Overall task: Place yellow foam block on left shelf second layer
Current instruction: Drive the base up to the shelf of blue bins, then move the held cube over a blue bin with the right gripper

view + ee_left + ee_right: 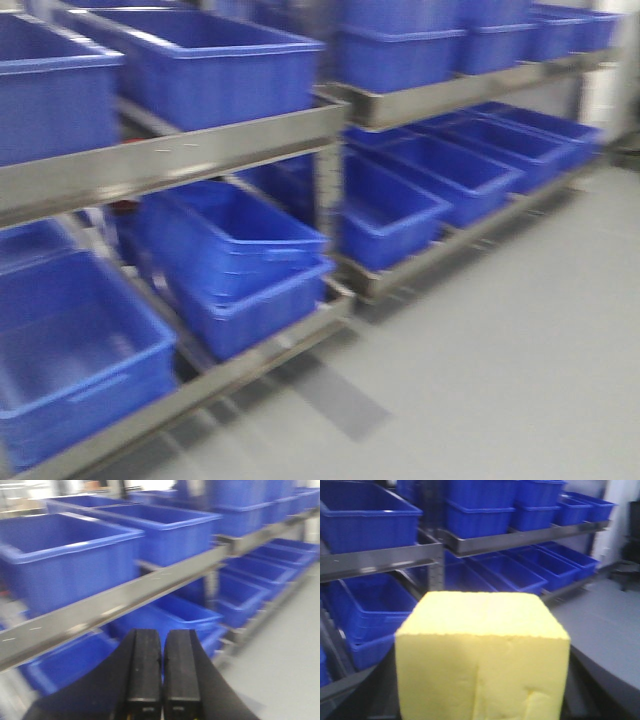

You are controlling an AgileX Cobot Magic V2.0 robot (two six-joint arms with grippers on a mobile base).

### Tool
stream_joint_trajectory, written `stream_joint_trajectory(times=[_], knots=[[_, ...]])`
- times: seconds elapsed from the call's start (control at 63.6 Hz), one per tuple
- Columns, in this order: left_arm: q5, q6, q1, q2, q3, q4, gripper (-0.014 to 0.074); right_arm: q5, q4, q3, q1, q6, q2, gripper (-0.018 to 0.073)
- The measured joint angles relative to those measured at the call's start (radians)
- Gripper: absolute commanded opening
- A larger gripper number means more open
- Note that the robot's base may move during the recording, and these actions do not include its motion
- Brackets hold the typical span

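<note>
Blurred frame. Left shelf and right shelf stand side by side, both tiers carrying blue bins, some nested. Grey floor in front.

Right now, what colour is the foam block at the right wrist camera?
The foam block is plain yellow, no pattern; clearest in the right wrist view.

Smeared shelves, a cropped block.
From the front, the blue bins and shelf rail blur into streaks; in the right wrist view the yellow foam block runs off the bottom edge, hiding all but dark slivers of the right gripper; the left gripper is cropped below in its own wrist view.
</note>
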Motion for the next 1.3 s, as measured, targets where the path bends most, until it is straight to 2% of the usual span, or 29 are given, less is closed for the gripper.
stream_joint_trajectory(times=[1.304], knots=[[0.000,0.000,0.000,0.000,0.000,0.000,0.0124,0.000,0.000,0.000,0.000,0.000,0.000,0.0487]])
